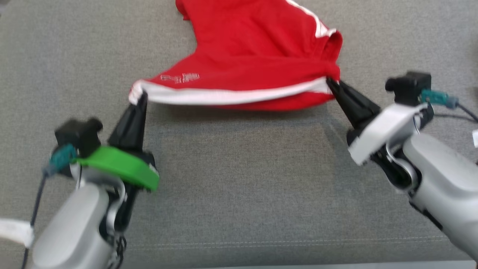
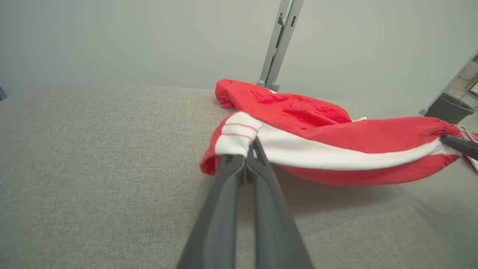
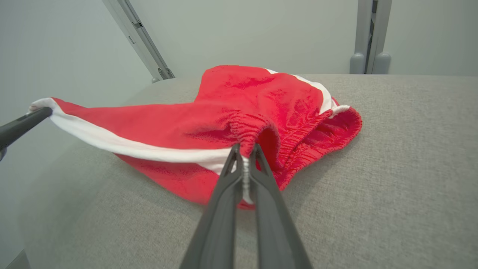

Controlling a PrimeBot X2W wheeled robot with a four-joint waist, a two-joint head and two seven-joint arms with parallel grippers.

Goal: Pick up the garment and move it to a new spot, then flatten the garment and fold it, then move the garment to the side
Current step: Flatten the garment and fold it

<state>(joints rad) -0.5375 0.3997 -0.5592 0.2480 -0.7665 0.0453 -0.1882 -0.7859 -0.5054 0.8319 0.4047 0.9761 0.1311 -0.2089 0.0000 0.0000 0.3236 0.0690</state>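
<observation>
The garment (image 1: 246, 56) is a pair of red shorts with white stripes, stretched between both grippers above the grey surface. My left gripper (image 1: 142, 96) is shut on its white-striped left corner (image 2: 235, 140). My right gripper (image 1: 330, 82) is shut on the gathered elastic waistband at the right end (image 3: 244, 144). The near edge of the garment (image 2: 336, 157) hangs taut and lifted, casting a shadow below, while its far part rests on the surface. In the left wrist view the right gripper's fingers (image 2: 461, 145) show at the right edge. The left gripper's fingers (image 3: 22, 125) appear at the left in the right wrist view.
A grey fabric-covered surface (image 1: 239, 194) spreads under everything, its front seam near the bottom of the head view. Grey metal posts (image 2: 280, 41) stand behind it against a pale wall. A dark round object (image 2: 450, 108) sits beyond the far right edge.
</observation>
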